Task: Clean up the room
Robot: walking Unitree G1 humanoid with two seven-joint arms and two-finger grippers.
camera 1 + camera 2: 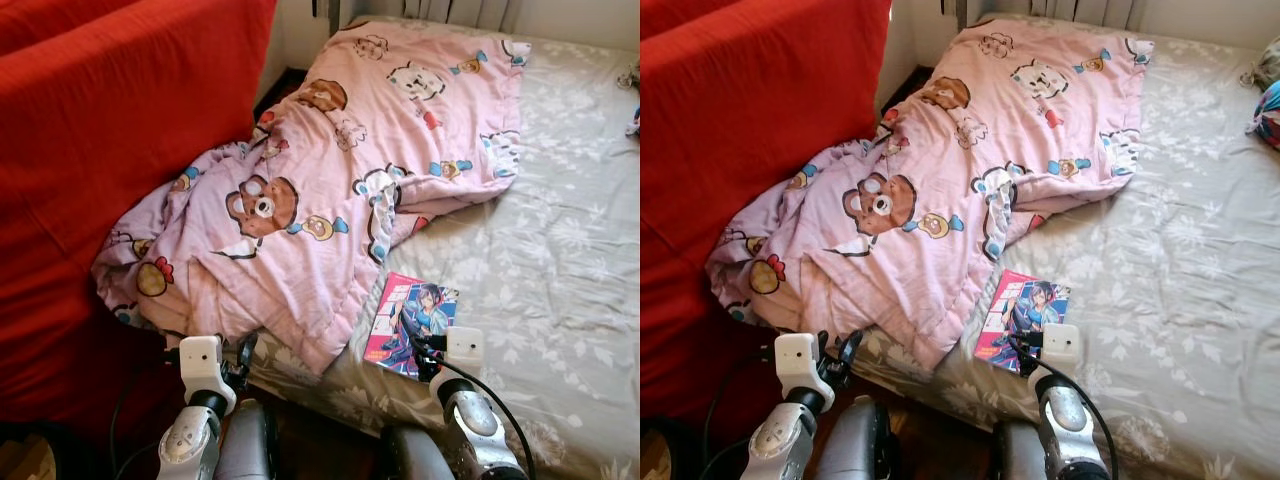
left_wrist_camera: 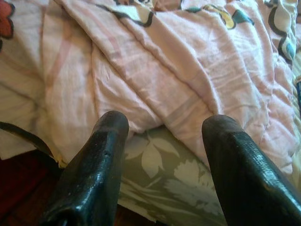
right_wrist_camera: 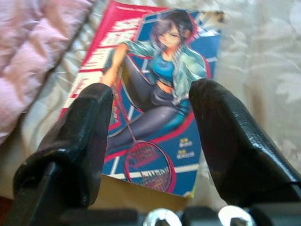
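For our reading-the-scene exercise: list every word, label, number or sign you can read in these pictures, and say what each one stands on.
Comic book on the bed sheet, between the open fingers of the right gripper: its cover carries large title lettering and small print, all too blurred to read.
Pink cartoon-print quilt: pictures of bears and animals, no words.
No other text can be read.

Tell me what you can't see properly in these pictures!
- Sheet beneath the pink blanket: hidden by the blanket.
- Colourful thing at the right eye view's edge: cut off.
- Book cover: partly hidden in the right wrist view by the right tool.
- Book's small print: too blurred to read.
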